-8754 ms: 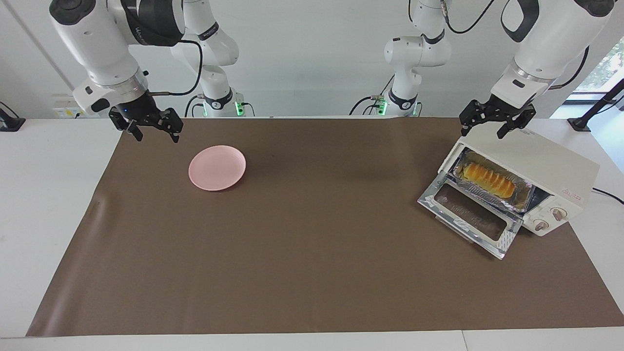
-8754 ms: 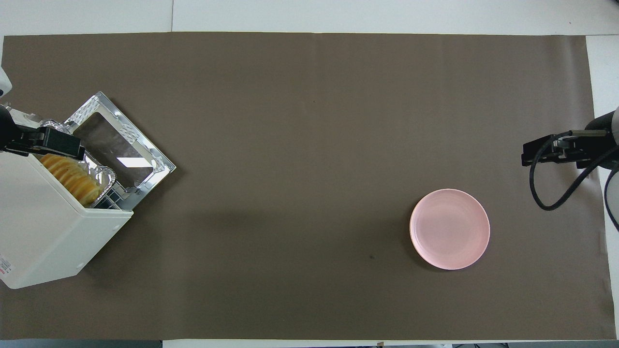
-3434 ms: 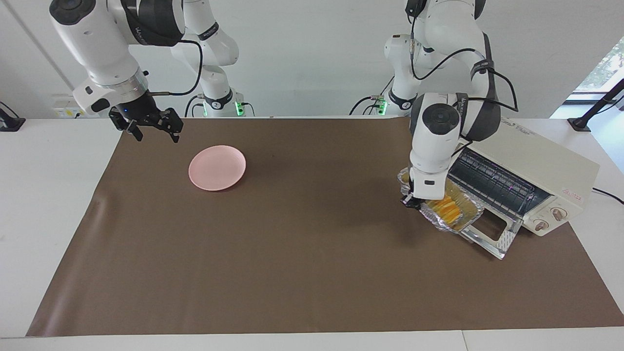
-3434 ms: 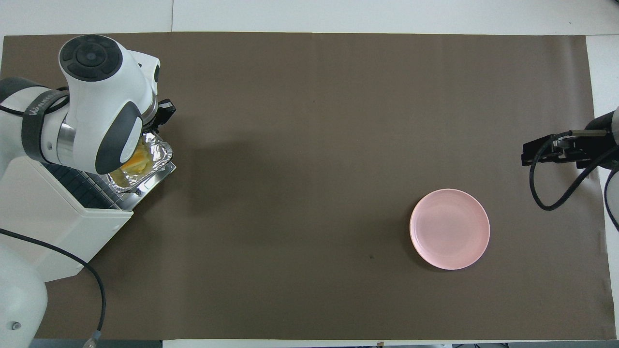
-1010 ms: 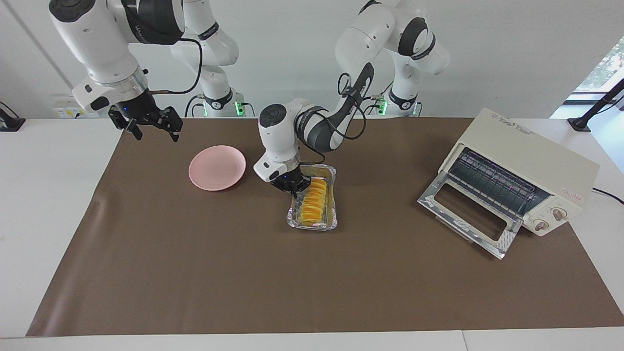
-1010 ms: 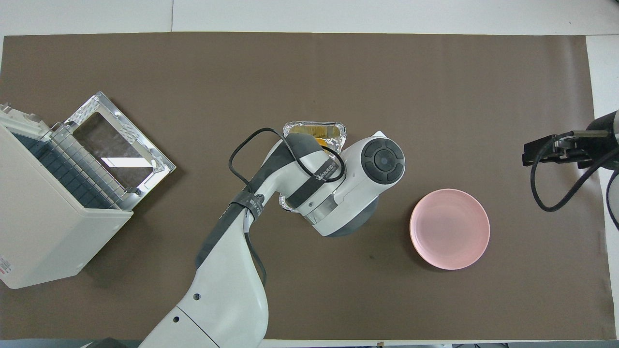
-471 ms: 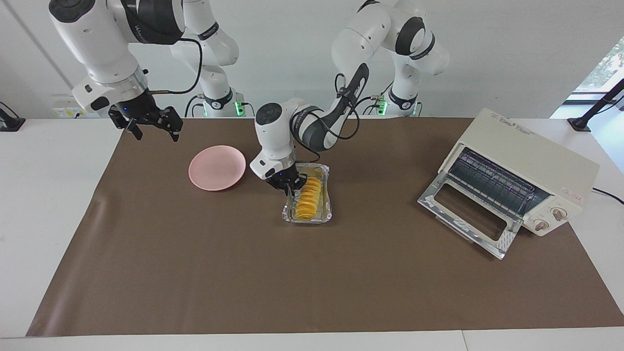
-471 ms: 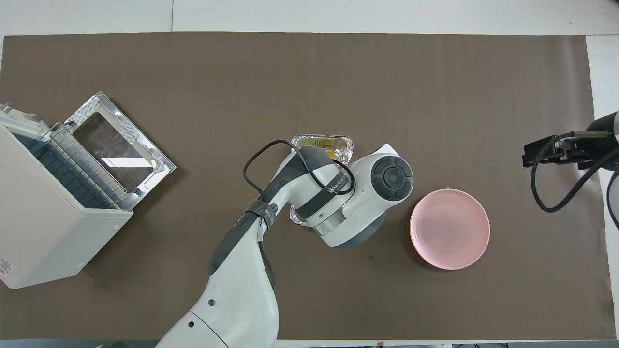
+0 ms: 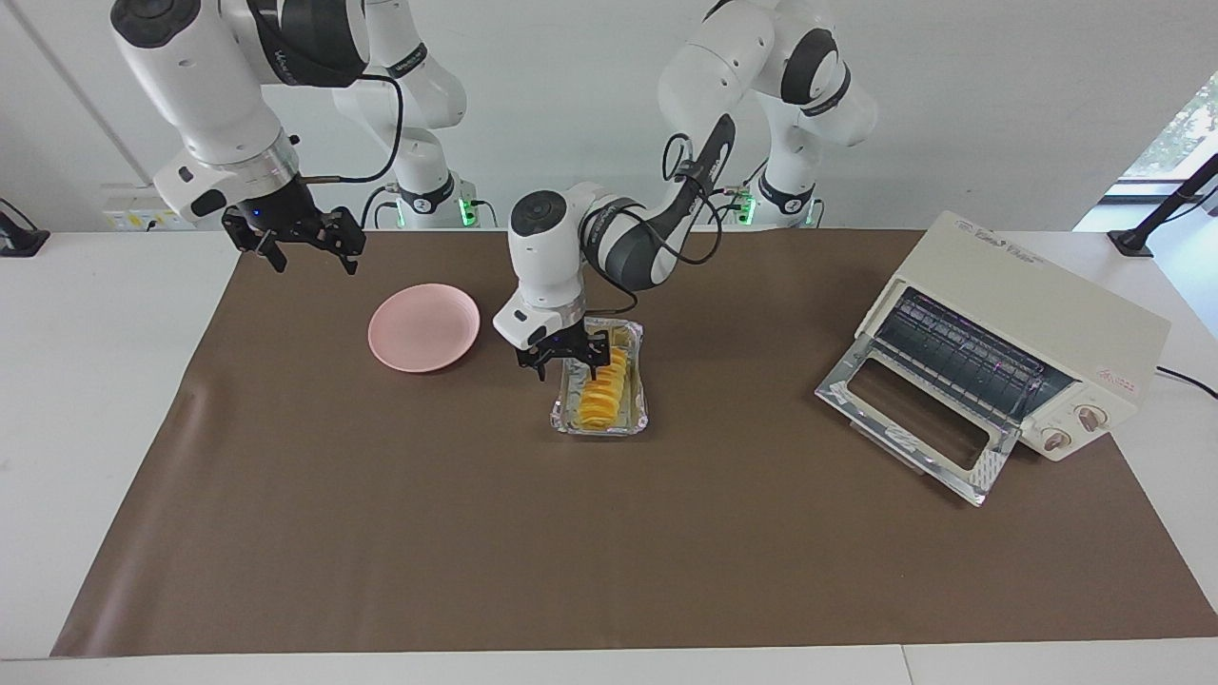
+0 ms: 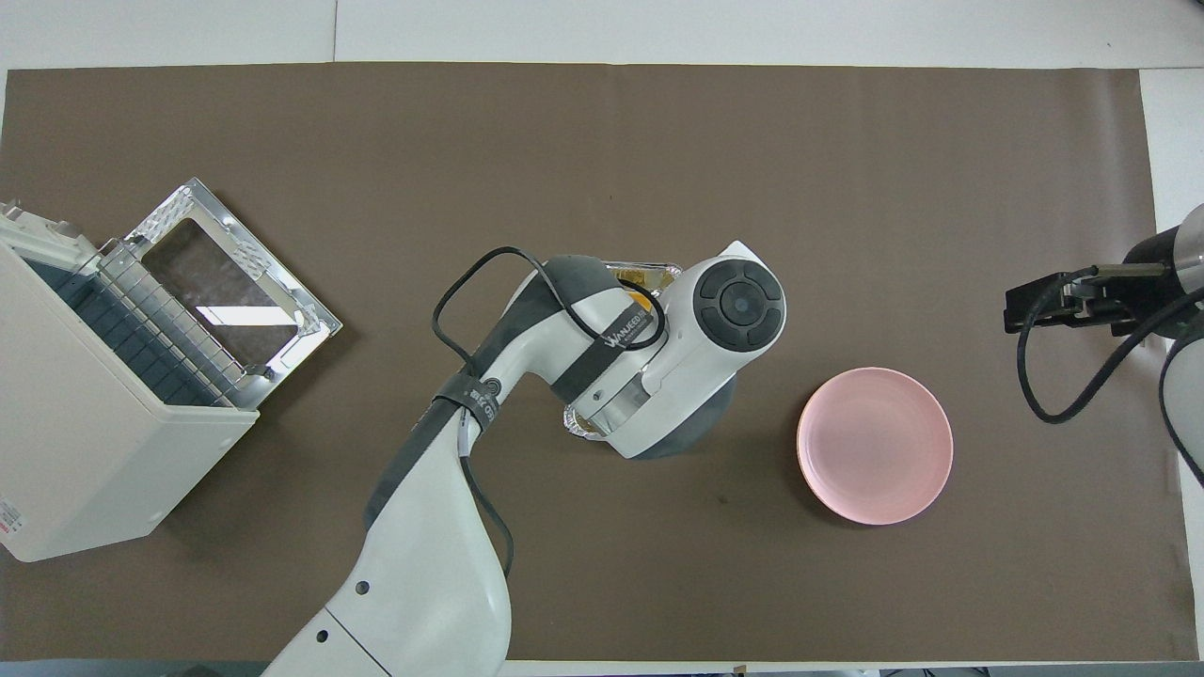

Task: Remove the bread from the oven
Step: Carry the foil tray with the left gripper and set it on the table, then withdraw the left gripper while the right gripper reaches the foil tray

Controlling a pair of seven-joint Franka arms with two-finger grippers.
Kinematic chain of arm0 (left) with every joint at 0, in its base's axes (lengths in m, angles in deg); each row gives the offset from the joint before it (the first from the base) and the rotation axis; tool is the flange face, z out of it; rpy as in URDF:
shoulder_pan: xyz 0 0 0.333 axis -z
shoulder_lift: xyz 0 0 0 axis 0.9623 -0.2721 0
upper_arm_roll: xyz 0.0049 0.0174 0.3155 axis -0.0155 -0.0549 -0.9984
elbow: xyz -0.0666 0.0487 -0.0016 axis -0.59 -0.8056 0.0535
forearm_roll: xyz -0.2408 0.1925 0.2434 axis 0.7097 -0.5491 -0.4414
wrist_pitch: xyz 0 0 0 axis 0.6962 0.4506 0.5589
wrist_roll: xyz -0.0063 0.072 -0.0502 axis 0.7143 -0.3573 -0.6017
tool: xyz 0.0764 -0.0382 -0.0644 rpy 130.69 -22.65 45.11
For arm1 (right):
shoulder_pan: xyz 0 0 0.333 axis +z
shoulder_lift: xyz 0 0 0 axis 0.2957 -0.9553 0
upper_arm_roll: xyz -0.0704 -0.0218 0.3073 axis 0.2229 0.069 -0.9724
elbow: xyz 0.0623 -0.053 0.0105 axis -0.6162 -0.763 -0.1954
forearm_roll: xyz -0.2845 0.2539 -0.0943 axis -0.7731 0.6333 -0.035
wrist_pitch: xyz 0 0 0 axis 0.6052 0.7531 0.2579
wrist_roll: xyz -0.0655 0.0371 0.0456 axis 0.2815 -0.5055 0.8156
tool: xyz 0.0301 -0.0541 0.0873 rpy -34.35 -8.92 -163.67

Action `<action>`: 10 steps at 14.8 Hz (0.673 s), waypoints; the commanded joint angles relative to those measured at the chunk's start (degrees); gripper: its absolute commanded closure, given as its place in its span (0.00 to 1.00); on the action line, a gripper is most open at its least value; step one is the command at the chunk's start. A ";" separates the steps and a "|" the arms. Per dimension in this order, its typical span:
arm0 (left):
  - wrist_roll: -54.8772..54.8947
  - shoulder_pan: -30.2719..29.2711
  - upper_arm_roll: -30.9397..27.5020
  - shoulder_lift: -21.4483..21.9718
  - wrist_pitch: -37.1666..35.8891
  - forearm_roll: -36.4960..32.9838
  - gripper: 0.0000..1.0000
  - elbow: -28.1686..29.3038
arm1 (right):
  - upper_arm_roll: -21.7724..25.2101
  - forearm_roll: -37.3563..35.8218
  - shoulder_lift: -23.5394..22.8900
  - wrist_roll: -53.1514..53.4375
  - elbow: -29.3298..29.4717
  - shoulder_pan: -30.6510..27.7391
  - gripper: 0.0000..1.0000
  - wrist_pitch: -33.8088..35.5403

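Observation:
The bread (image 9: pixel 602 392) lies in a crinkled foil tray (image 9: pixel 563 397) on the brown mat at the middle of the table, outside the oven. The cream-white oven (image 9: pixel 1037 323) stands at the left arm's end, its glass door (image 9: pixel 915 419) dropped open and its wire rack bare. My left gripper (image 9: pixel 569 363) is open just above the tray's end nearer the robots and holds nothing. In the overhead view the left arm covers most of the tray (image 10: pixel 649 270). My right gripper (image 9: pixel 312 257) is open and empty in the air beside the pink plate.
A round pink plate (image 9: pixel 423 326) sits on the mat beside the tray, toward the right arm's end; it also shows in the overhead view (image 10: pixel 875 445). The oven (image 10: pixel 85 414) and its open door (image 10: pixel 230 291) take up the left arm's end.
My left gripper let go of the tray's rim, opened and rose slightly; the tray stays where it was set down. My right gripper shifted a little toward the plate.

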 commanded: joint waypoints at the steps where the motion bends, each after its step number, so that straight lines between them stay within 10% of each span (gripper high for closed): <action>1: 1.21 -3.02 -0.09 1.97 -4.08 1.38 0.00 -2.74 | -0.34 1.11 1.88 -0.36 -1.90 1.72 0.00 -0.46; 10: 32.21 -24.81 0.09 21.04 -17.79 2.17 0.00 1.73 | -1.04 1.20 -2.24 -1.15 -2.16 10.07 0.00 -6.95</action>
